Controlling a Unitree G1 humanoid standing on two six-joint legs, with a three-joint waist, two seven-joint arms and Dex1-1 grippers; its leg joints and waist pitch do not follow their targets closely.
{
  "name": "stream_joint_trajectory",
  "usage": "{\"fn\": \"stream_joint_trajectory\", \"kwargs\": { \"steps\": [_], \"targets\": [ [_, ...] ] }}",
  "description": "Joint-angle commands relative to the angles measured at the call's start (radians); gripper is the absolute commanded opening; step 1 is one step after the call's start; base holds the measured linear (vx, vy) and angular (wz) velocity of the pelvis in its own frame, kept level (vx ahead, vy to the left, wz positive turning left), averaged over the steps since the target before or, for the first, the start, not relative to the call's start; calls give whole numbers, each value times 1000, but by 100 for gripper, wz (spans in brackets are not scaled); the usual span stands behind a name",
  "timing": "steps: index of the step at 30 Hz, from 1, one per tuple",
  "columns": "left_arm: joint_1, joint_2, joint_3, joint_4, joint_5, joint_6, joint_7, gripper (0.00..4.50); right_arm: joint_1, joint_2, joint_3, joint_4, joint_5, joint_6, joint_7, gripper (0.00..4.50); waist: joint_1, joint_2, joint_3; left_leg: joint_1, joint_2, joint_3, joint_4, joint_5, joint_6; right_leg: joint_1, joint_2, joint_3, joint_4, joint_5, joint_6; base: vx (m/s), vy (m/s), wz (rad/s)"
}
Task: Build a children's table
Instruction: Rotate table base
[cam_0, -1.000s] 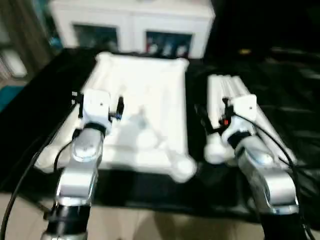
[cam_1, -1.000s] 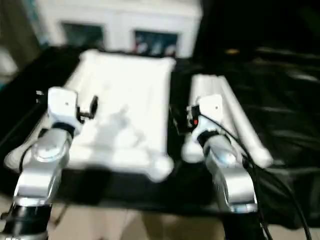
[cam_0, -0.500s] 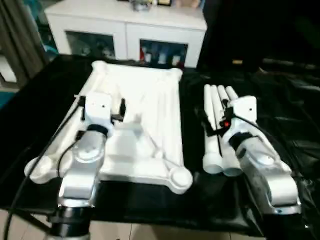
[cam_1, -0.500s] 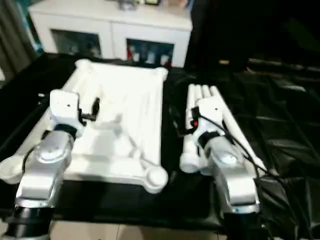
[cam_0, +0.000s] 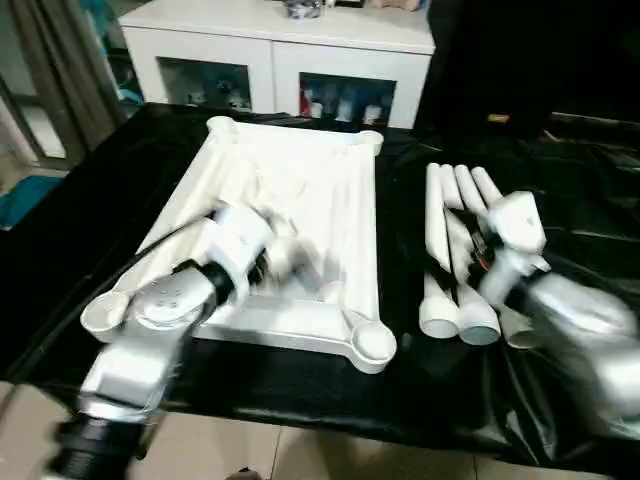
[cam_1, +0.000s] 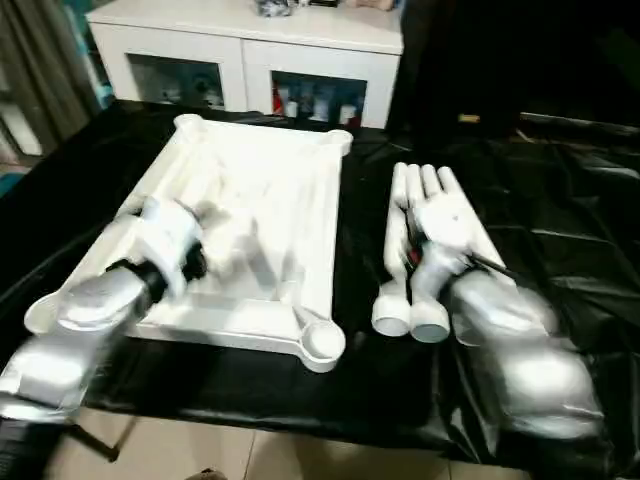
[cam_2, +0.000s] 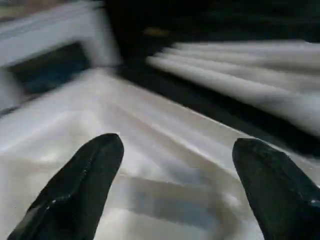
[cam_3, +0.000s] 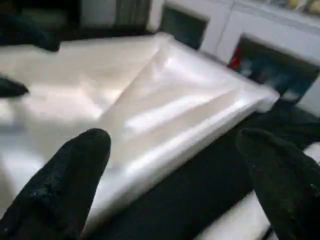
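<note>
the white table top (cam_0: 300, 200) lies ribbed side up on the black sheet (cam_0: 90, 210), its four legs (cam_0: 455, 250) bundled just beside it. the left gripper (cam_2: 175, 165) hovers over the top, fingers spread wide and empty; the right gripper (cam_3: 175, 165) above the legs gapes too

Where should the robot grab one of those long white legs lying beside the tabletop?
Probably around the middle of the outermost leg, coming down from above. The legs lie flat and packed side by side on the black sheet, so only the outer one offers a free side. The right claw, open and nearest, suits best.
</note>
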Motion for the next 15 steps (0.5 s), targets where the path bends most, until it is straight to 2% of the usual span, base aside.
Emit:
{"fn": "stream_joint_trajectory", "kwargs": {
  "steps": [1,3,4,5,6,7,8,9,12,15],
  "targets": [
    [-17,45,-56,-27,-26,4,-132,416,13,-52,23,-19,11,0,98,450,5,5,-50,6,87,-35,-104,-186,31,36,-81,54,-84,-95,-212,0,0,0],
    [-45,110,-102,-22,-32,4,-248,416,27,-132,49,-18,2,-15,181,450,4,2,-49,6,88,-30,-104,-167,48,34,-81,54,-84,-96,-226,0,0,0],
    [-45,110,-102,-22,-32,4,-248,416,27,-132,49,-18,2,-15,181,450,4,2,-49,7,88,-28,-102,-161,49,33,-81,54,-84,-93,-230,0,0,0],
    [-73,147,-146,-9,-13,-18,-315,416,36,-187,72,-24,3,-11,239,450,1,0,-49,5,88,-27,-102,-156,51,34,-81,54,-83,-89,-236,0,0,0],
    [-77,150,-152,-7,-10,-21,-323,416,37,-193,75,-26,1,-11,245,450,5,-1,-49,7,89,-28,-102,-154,56,35,-81,53,-84,-102,-237,0,0,0],
    [-97,165,-181,8,8,-34,-355,416,40,-214,87,-36,2,-5,269,450,2,-6,-47,7,90,-24,-102,-151,60,33,-82,54,-86,-106,-243,0,0,0],
    [-105,170,-192,15,15,-38,-364,387,41,-219,90,-42,4,-2,276,450,3,-5,-47,5,90,-25,-102,-148,63,35,-83,54,-87,-114,-242,0,0,0],
    [-114,180,-209,28,29,-53,-385,387,42,-224,95,-53,7,5,286,450,2,-8,-48,5,91,-23,-101,-145,64,34,-83,54,-87,-124,-239,0,0,0],
    [-132,202,-248,60,60,-86,-430,378,41,-230,119,-55,-23,-8,290,450,-1,-4,-49,5,93,-24,-103,-144,57,32,-82,53,-87,-141,-236,0,0,0],
    [-149,201,-265,92,61,-83,-452,339,45,-233,125,-65,-6,-3,303,450,-3,-5,-52,8,93,-21,-101,-126,55,30,-81,53,-82,-96,-250,0,0,0]
  ]
}}
